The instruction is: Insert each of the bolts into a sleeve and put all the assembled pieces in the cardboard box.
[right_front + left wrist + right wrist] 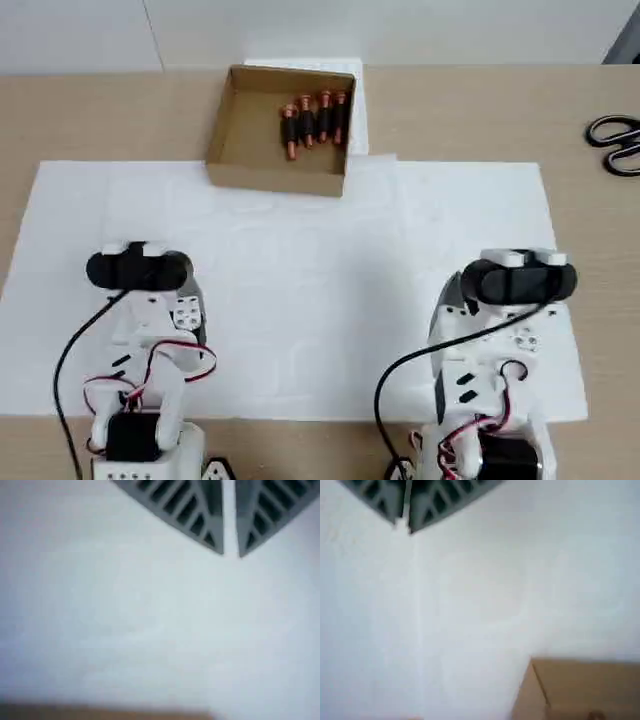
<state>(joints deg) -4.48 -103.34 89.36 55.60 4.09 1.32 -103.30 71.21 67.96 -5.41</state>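
- Tabletop (100,110) of light wood, covered across the middle by a white paper sheet (300,290).
- At the left, by the near edge: left arm (140,270) folded over the sheet, left hand (230,550) pointed down at bare paper, jaws at a narrow slit, holding nothing.
- Toward the far middle: cardboard box (225,150), open on top, straddling the sheet's far edge.
- Inside the box, toward its right wall: four bolts (292,150) seated in black sleeves (308,122), side by side, copper-coloured ends showing.
- At the right, by the near edge: right arm (520,280) folded likewise, right hand (406,526) over the paper, jaws pressed together, empty, with a corner of the box farther off in the right wrist view.
- At the tabletop's far right edge: black scissors (615,145), off the sheet, well apart from the box.
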